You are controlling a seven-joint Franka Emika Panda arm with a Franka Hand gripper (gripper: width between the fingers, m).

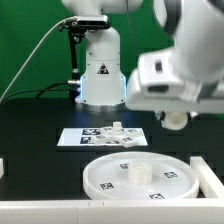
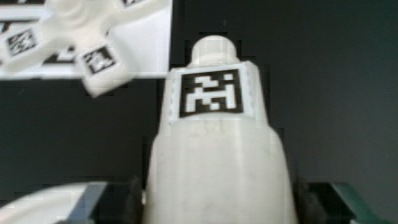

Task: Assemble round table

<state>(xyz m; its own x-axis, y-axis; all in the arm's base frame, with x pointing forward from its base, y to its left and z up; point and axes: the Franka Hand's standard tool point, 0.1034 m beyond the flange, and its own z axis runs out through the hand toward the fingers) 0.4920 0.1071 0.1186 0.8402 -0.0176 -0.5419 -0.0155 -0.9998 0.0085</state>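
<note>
The large rimmed round disc (image 1: pixel 137 177) lies flat on the black table near the front, with tags inside it. My gripper (image 1: pixel 174 117) hangs blurred at the exterior view's right, above and behind the disc. In the wrist view my gripper (image 2: pixel 217 208) is shut on the short cylindrical post (image 2: pixel 217 130), which carries a black-and-white tag; a dark finger (image 2: pixel 128 204) shows at each side of it. The cross-shaped foot (image 2: pixel 80 45) with tags lies beyond the post's tip; in the exterior view the foot (image 1: pixel 115 130) sits on the marker board.
The marker board (image 1: pixel 80 137) lies flat behind the disc. The robot's white base (image 1: pixel 100 75) stands at the back centre. A white block (image 1: pixel 207 176) stands at the disc's right, and another white piece (image 1: pixel 3 166) at the exterior view's left edge.
</note>
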